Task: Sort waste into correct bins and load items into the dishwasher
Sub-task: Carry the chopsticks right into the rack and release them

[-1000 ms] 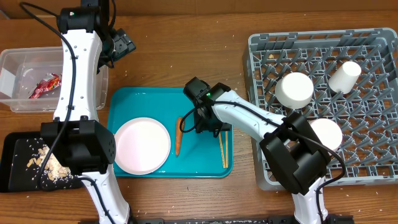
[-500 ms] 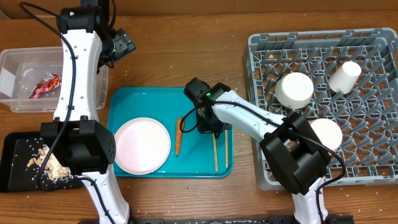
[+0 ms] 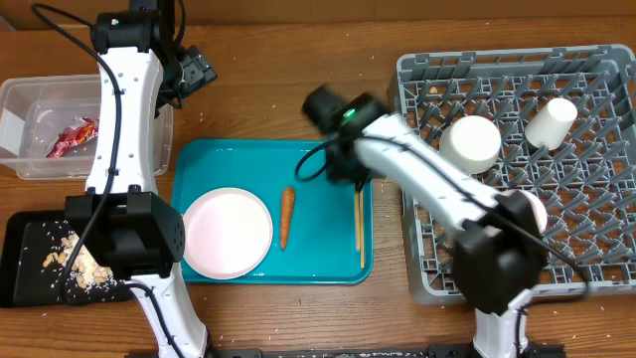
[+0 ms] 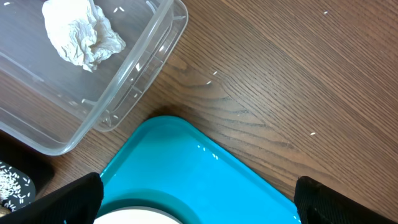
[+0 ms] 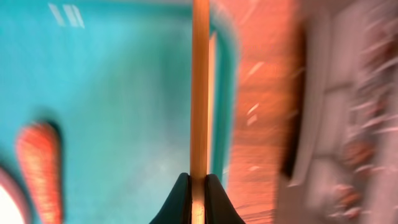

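Right wrist view smeared throughout: rack (image 5: 348, 93) reduced to grey streaks, carrot (image 5: 40, 165) fuzzy and clipped by the bottom edge, plate (image 5: 5, 208) only a corner sliver. Chopstick (image 5: 199, 93) cut by the top edge, lower end covered by the right gripper (image 5: 198, 182); second stick (image 5: 212, 74) beside it not cleanly separable. Overhead: right arm (image 3: 417, 174) blurred, its fingers hidden under the wrist, one white cup (image 3: 537, 209) half covered by it. Left wrist view: left gripper (image 4: 199, 202) fingers (image 4: 62, 199) clipped at the bottom corners, clear bin (image 4: 143, 81) cropped at top and left.

Overhead and close wrists, common tray (image 3: 238, 164)
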